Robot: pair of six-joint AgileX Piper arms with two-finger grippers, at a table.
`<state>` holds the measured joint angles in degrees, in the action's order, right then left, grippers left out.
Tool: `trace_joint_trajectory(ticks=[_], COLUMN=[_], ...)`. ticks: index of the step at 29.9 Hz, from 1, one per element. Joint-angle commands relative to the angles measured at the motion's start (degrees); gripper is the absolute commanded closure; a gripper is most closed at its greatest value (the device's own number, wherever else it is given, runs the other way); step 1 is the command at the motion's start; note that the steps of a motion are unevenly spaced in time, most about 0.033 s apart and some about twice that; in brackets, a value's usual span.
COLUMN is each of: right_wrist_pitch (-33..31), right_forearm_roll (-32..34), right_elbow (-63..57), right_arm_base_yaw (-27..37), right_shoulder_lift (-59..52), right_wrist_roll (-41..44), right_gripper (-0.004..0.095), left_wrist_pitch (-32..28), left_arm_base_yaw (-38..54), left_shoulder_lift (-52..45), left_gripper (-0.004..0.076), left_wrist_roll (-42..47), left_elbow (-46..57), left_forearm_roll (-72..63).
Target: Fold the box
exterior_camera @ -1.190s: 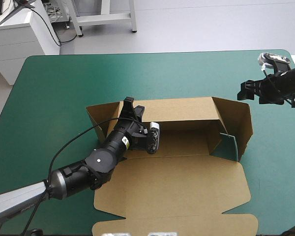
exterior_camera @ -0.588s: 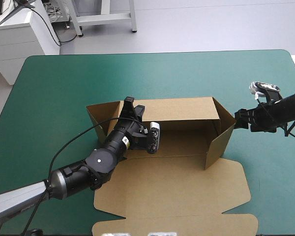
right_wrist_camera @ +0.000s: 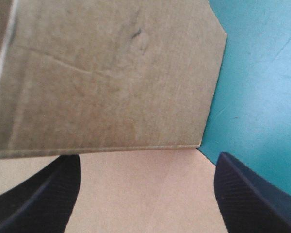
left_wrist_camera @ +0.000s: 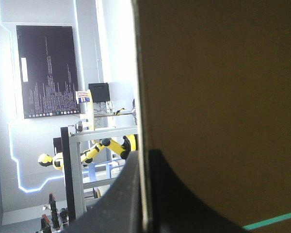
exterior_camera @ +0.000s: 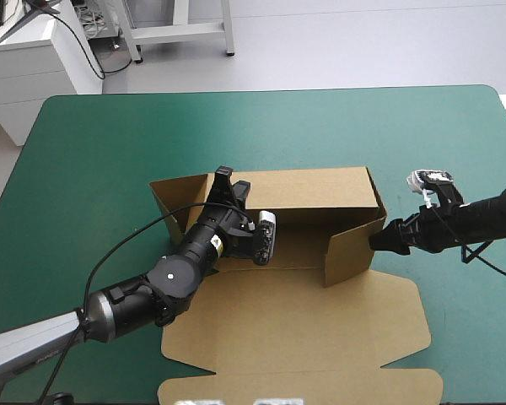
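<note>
Box (exterior_camera: 304, 337) end flap angles inward beside right gripper (exterior_camera: 376, 240).

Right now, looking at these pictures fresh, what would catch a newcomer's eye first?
A half-raised brown cardboard box sits mid-table on the teal-green table cover, back wall upright, wide lid flat toward the near edge. The black left claw is shut on that back wall near its left end; the black right claw, open, meets the angled right side flap from outside.

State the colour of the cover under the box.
The cover is plain teal-green; the high view shows it best.
</note>
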<state>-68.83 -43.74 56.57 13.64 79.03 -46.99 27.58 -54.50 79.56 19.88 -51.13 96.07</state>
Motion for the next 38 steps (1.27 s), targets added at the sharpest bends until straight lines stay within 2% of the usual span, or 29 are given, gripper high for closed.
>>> trace_joint_trajectory(ticks=[1,5,10,14,20,22,24,26,30,34,38], right_wrist_pitch=[0.4,4.6,11.1,20.9,40.9,45.6,48.0,51.4,55.8,58.5,58.4], right_forearm_roll=[-4.6,-5.2,-1.0,2.5,3.1,3.1,3.1,3.1,3.1,3.1,3.1], right_elbow=[1.0,1.0,1.0,-1.9,-11.3,-13.5,-14.9,-16.0,-16.3,-16.3,-16.3], right_arm_base_yaw=[0.3,-2.2,-9.9,-15.8,-23.6,-25.5,-27.2,-29.1,-31.9,-33.0,-33.0], right_shoulder_lift=[-1.9,-1.9,-2.2,-5.4,-12.4,-13.2,-13.2,-13.1,-13.1,-13.1,-13.1], right_wrist_roll=[-0.9,-1.4,0.3,3.9,7.2,7.8,7.9,8.1,7.9,7.9,7.9], right_gripper=[0.0216,0.0216,0.0216,0.0216,0.0216,0.0227,0.0291,0.0438,0.0907,0.0908,0.0908], left_wrist_pitch=[0.0,0.0,0.0,0.0,0.0,0.0,0.0,0.0,0.0,-0.2,-0.6], left_arm_base_yaw=[-0.5,-0.5,-0.5,-0.5,-0.5,-0.5,-0.5,-0.5,-0.5,-0.5,-0.5], left_shoulder_lift=[-1.6,-1.6,-1.6,-1.6,-1.6,-1.6,-1.6,-1.6,-1.6,-1.6,-1.6], left_gripper=[0.0732,0.0732,0.0732,0.0732,0.0732,0.0732,0.0732,0.0732,0.0732,0.0732,0.0732], left_wrist_roll=[0.5,0.5,0.5,0.5,0.5,0.5,0.5,0.5,0.5,0.5,0.5], left_elbow=[-1.4,-1.4,-1.4,-1.4,-1.4,-1.4,-1.4,-1.4,-1.4,-1.4,-1.4], left_forearm_roll=[1.6,1.6,1.6,1.6,1.6,1.6,1.6,1.6,1.6,1.6,1.6])
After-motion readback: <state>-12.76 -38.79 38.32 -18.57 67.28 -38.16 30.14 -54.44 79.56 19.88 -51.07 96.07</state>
